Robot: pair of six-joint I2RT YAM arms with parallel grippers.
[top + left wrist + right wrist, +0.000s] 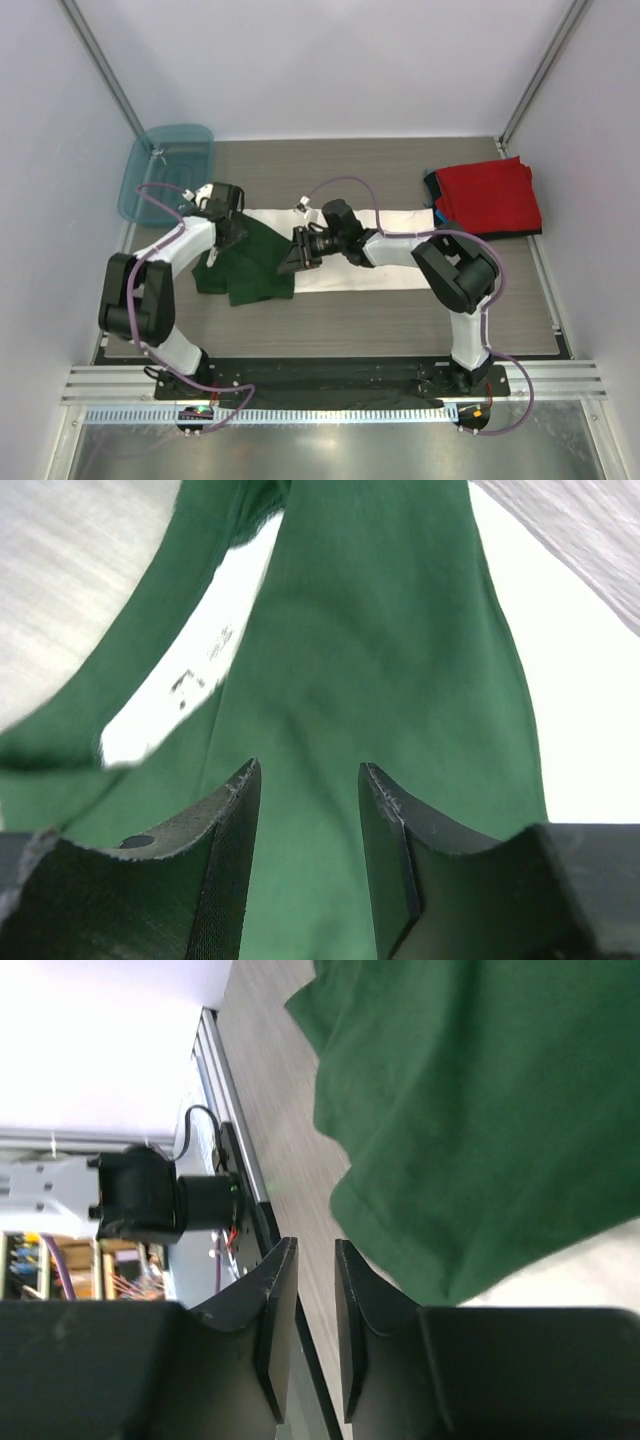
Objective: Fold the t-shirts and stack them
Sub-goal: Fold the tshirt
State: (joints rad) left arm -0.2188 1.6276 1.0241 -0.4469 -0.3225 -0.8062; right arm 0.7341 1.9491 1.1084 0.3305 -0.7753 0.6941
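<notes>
The white t-shirt [375,268] lies as a long strip across the table's middle, its dark green sleeve [255,272] spread at the left end. My left gripper [218,250] is low over the sleeve's left part. In the left wrist view it [308,780] is open, with green cloth [370,630] filling the gap beneath it. My right gripper [293,262] is at the sleeve's right edge. In the right wrist view it [315,1250] is narrowly open and empty, beside the sleeve's hem [480,1110]. A folded red shirt [490,195] tops a stack at the back right.
A teal plastic tub [165,170] stands at the back left corner. Blue and dark folded cloth edges [436,200] show under the red shirt. White walls enclose the grey wood-grain table [330,165]. The metal rail and arm bases [330,385] run along the near edge.
</notes>
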